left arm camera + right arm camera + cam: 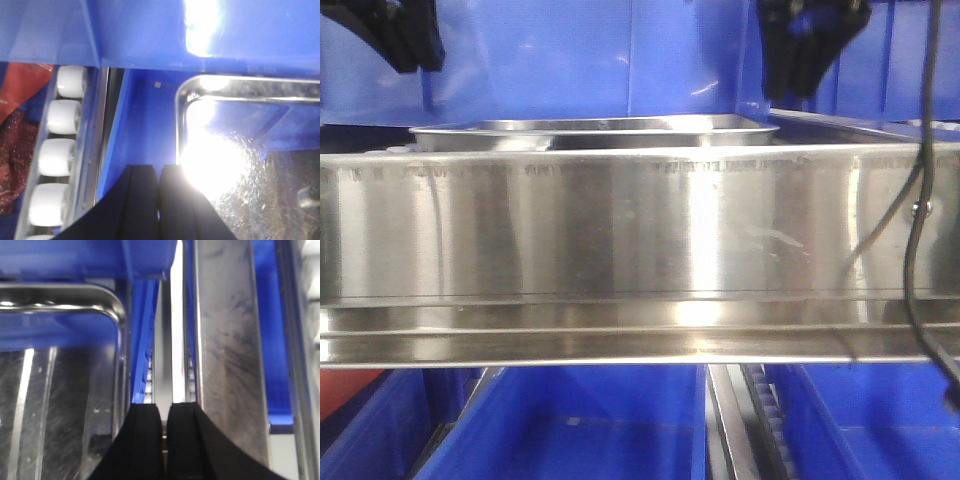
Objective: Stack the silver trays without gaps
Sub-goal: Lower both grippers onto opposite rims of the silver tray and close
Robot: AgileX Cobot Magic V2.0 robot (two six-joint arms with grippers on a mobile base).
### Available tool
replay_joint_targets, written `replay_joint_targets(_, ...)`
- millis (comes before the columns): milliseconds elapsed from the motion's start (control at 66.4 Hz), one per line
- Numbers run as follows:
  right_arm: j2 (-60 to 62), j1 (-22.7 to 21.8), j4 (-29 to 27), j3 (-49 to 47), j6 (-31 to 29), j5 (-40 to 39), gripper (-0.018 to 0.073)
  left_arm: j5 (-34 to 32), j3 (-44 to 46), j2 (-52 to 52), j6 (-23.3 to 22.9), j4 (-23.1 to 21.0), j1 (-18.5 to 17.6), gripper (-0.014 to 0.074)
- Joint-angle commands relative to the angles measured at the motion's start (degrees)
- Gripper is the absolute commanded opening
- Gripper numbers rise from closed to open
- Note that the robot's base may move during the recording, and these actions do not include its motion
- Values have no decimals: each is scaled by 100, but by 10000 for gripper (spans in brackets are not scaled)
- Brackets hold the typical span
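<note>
Rail (620, 230): the long steel shelf front fills the front view, so you see what sits behind it only over its top lip.

Bins (570, 60): blue plastic, behind and below the rail. The wrist views suggest one of them holds the tray.

Tray (595, 130): silver, edge-on and level just above the rail. Its rim corner shows in both wrist views, with blue wall close beside it. You cannot tell from these views whether it is one tray or several already nested; no gap between rims is visible.

Left gripper (159, 170): hangs just outside the tray's left rim. Jaws are narrow, pads almost together, holding nothing.

Right gripper (165, 407): hangs just outside the tray's right rim, over the slot between bin and steel rail. Jaws are narrow and empty.

Judgement: one arm at each end suits pressing or squaring the rim, so this is probably a seating step or a check.

Rollers (57, 155): a white row left of the bin, likely there to let bins slide.

Cable (917, 200): black, draped over the rail on the right. It is a snag risk, so watch it.
</note>
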State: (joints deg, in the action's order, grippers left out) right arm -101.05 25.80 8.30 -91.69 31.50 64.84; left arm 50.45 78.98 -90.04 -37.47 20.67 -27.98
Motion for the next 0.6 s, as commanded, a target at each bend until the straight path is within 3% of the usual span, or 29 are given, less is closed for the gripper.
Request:
replay_joint_targets(0,-2,15,38,-69,60,-6,-1,-47,32,-61,-41,-98,-40,-16)
replay_joint_targets(467,1,15,-413,-69,60,-251,0,-70,32,-385,-41,-303,-40,-16)
replay_joint_targets(587,1,15,-413,-69,60,-260,76,-70,32,-385,-41,-303,-40,-16)
